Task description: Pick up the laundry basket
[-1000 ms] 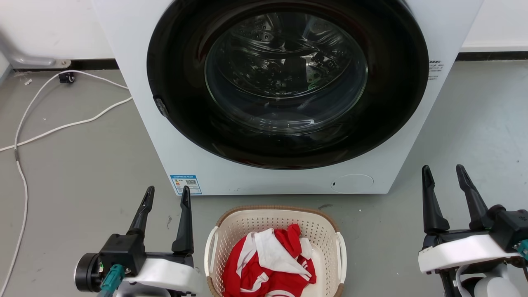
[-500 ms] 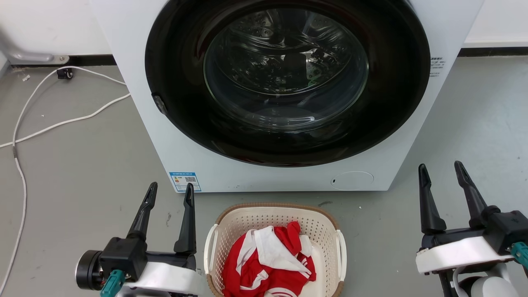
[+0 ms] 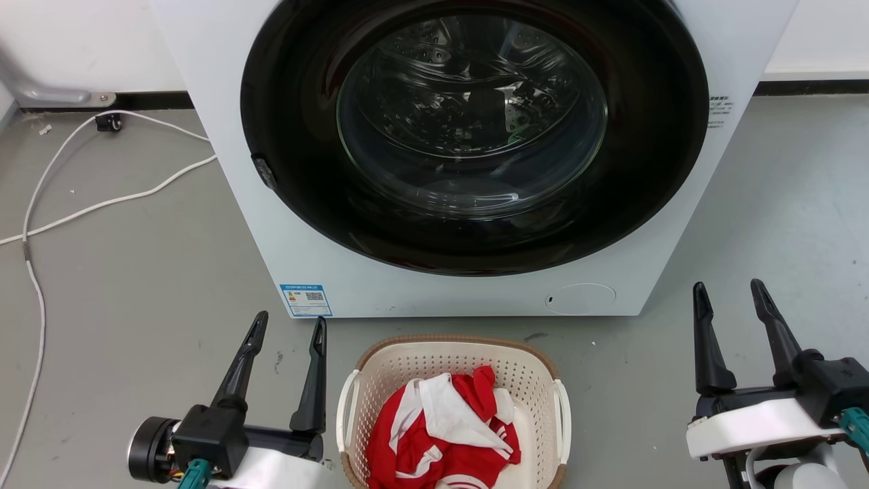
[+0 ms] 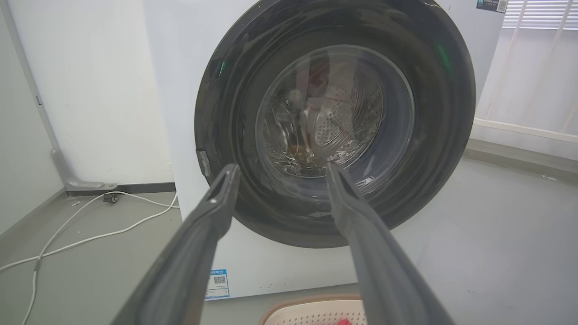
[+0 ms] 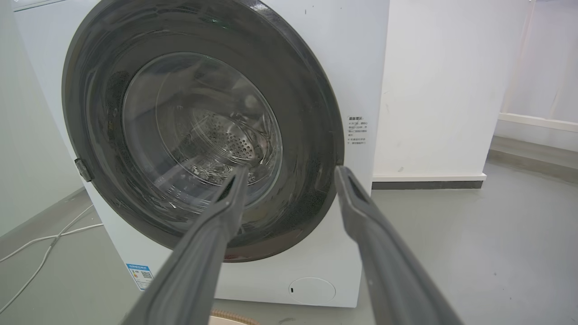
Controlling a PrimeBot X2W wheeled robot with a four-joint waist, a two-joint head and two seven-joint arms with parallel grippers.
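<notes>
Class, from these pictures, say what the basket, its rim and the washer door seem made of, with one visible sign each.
Basket: probably matte cream plastic, moulded with even rows of holes. Rim: brown woven look, wicker or moulded plastic; cannot tell. Washer door: glossy clear glass or plastic; reflections, drum visible behind.

The cream perforated laundry basket (image 3: 453, 370) with brown rim sits upright on the floor, holding red-and-white cloth.

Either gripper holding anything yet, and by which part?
Nothing is held. The left gripper and right gripper are open and empty, either side of the cream perforated plastic laundry basket with a brown rim, which sits untouched on the floor.
</notes>
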